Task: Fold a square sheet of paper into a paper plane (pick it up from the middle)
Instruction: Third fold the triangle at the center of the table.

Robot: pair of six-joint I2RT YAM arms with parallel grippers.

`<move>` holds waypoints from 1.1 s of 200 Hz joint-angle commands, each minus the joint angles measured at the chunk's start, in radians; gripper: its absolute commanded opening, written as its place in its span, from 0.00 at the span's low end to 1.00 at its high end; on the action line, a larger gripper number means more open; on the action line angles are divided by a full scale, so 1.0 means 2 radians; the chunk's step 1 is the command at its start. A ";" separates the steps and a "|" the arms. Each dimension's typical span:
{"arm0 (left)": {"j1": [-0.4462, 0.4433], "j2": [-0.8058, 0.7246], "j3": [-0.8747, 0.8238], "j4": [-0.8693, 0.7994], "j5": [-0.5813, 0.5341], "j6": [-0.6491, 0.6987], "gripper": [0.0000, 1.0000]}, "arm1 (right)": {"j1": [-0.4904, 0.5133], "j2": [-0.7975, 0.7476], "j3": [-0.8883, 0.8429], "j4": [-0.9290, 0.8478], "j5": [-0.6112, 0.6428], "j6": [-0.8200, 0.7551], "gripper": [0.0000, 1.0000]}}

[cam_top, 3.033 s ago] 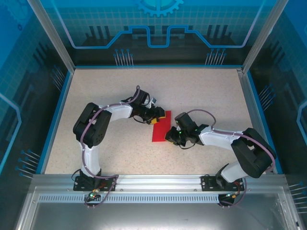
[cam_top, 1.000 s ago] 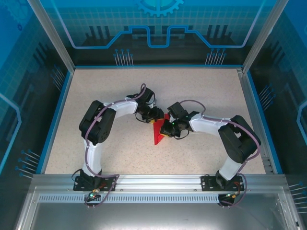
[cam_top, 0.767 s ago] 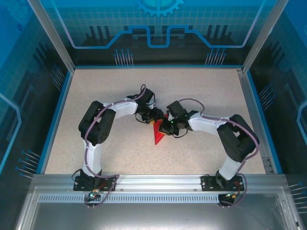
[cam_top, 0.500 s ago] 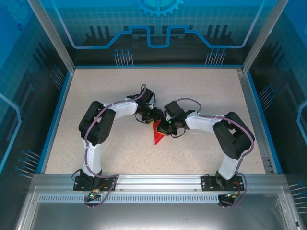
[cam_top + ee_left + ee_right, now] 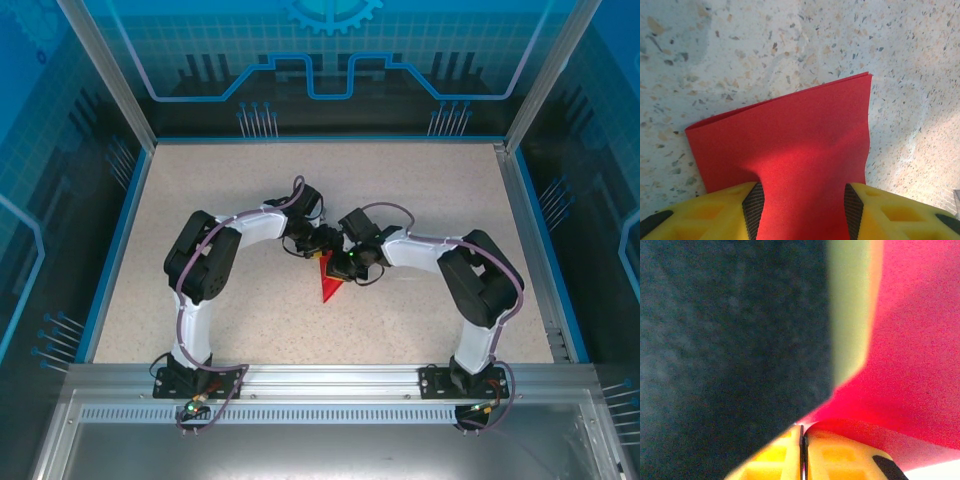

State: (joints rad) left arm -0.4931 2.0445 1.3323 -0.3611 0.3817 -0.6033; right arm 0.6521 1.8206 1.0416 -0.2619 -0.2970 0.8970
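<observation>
The square sheet of paper [image 5: 327, 282] is bright red and lies folded at mid-table, showing as a narrow wedge that points toward me. My left gripper [image 5: 318, 243] stands over its far end. In the left wrist view the sheet [image 5: 790, 125] bows up between the yellow fingers [image 5: 715, 210], but the left gripper [image 5: 802, 189] is half open and not clamped on it. My right gripper [image 5: 341, 257] sits tight against the left one. Its jaws [image 5: 802, 429] are shut, and a raised red flap [image 5: 920, 365] curls out from their tips.
Speckled beige tabletop [image 5: 230, 180] lies all around the paper, bounded by blue rails and glass walls [image 5: 130, 180]. The two wrists nearly touch. A blurred dark mass [image 5: 730, 340] with a pale yellow edge looms close in front of the right wrist camera.
The right gripper has carried the paper's right side leftward up to the left gripper, narrowing the visible red from a flat slanted sheet to a slim wedge. The left gripper stayed in place.
</observation>
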 commanded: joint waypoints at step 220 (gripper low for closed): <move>-0.004 -0.011 -0.007 -0.030 0.008 -0.008 0.51 | 0.023 0.035 0.030 -0.041 -0.022 -0.045 0.11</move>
State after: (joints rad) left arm -0.4919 2.0441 1.3323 -0.3676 0.3809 -0.6098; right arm 0.6563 1.8465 1.0760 -0.3161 -0.2886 0.8619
